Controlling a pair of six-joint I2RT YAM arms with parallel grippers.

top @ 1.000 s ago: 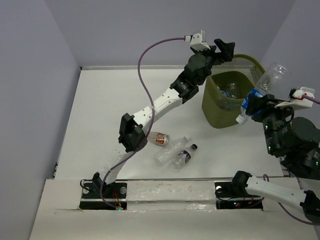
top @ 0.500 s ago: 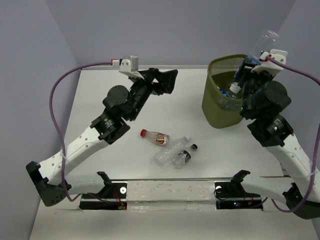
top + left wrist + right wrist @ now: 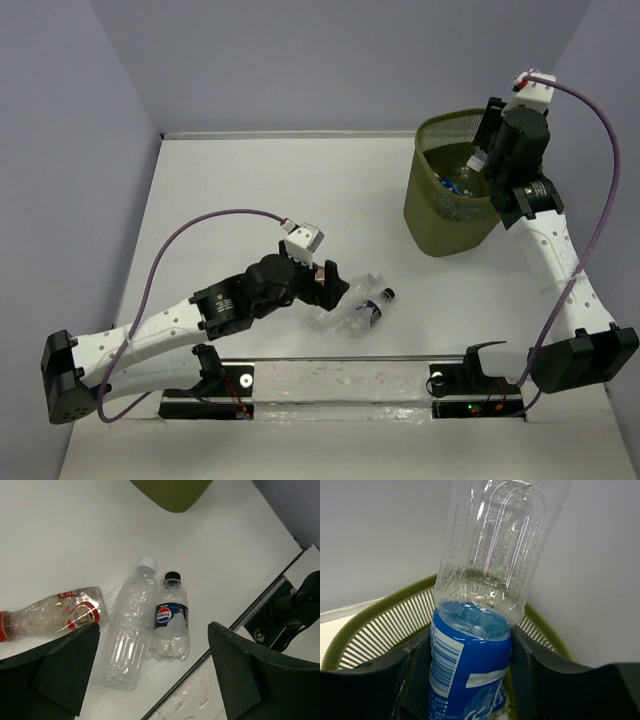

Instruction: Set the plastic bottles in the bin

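Over the bin: right pincer clenched on a blue-labelled bottle, cap end toward the bin.
Inside the bin: other bottles.
On the desk: red-capped bottle, clear bottle and black-capped bottle, lying side by side.
Above them: left pincer, released, fingers wide apart.

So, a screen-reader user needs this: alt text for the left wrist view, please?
A red-capped bottle, a clear white-capped bottle and a small black-capped Pepsi bottle lie side by side on the white table beneath the open left claw. Part of the olive bin shows at the top edge.
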